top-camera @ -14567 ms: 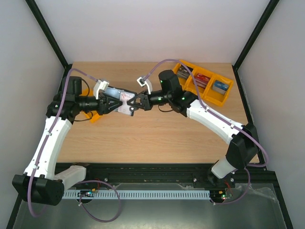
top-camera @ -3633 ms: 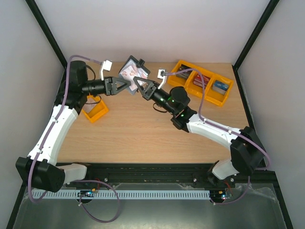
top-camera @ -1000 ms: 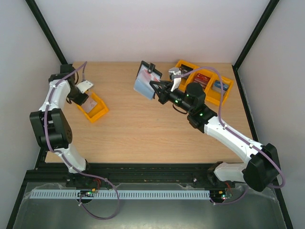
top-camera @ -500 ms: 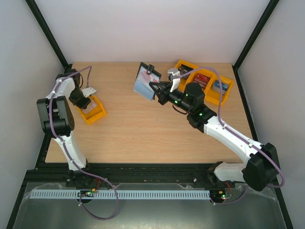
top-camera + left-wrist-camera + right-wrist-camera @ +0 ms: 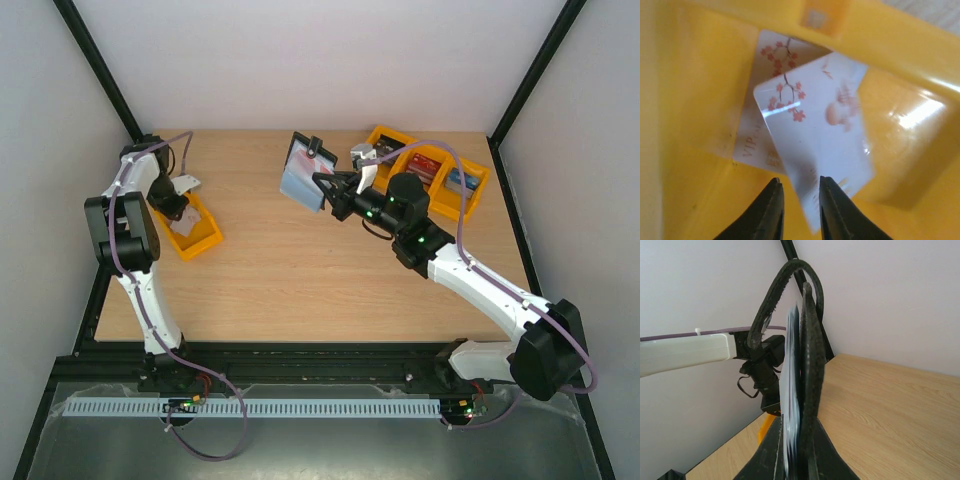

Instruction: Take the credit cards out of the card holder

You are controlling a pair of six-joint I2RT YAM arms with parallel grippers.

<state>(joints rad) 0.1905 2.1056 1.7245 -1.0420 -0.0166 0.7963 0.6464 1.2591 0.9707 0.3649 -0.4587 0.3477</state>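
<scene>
Here the left fingers (image 5: 771, 210), pressed together a second ago, now stand slightly parted inside the yellow tray (image 5: 685, 110). They appear to have let go of a card that leans on another, so two credit cards (image 5: 815, 130) are out. The right fingers (image 5: 767, 460) stay clamped on the card holder (image 5: 303, 172), held open above the bench (image 5: 300, 280). The left wrist and top views show the cards. The right wrist view sees the holder edge-on, so whether cards remain inside cannot be told.
</scene>
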